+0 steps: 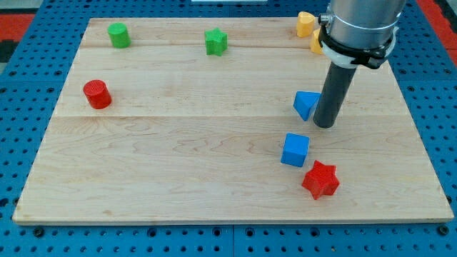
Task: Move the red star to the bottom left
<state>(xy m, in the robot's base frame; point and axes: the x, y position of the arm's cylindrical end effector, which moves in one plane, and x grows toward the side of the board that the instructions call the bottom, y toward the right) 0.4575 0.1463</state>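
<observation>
The red star (320, 179) lies near the view's bottom right of the wooden board (178, 150). A blue cube (295, 149) sits just up-left of it, nearly touching. My tip (325, 126) is above the red star and to the upper right of the blue cube, right beside a blue triangular block (307, 104) on its left.
A red cylinder (96, 94) stands at the view's left. A green cylinder (118, 35) and a green star (216, 41) are along the top. Two yellow blocks (305, 24) sit at the top right, partly hidden by the arm.
</observation>
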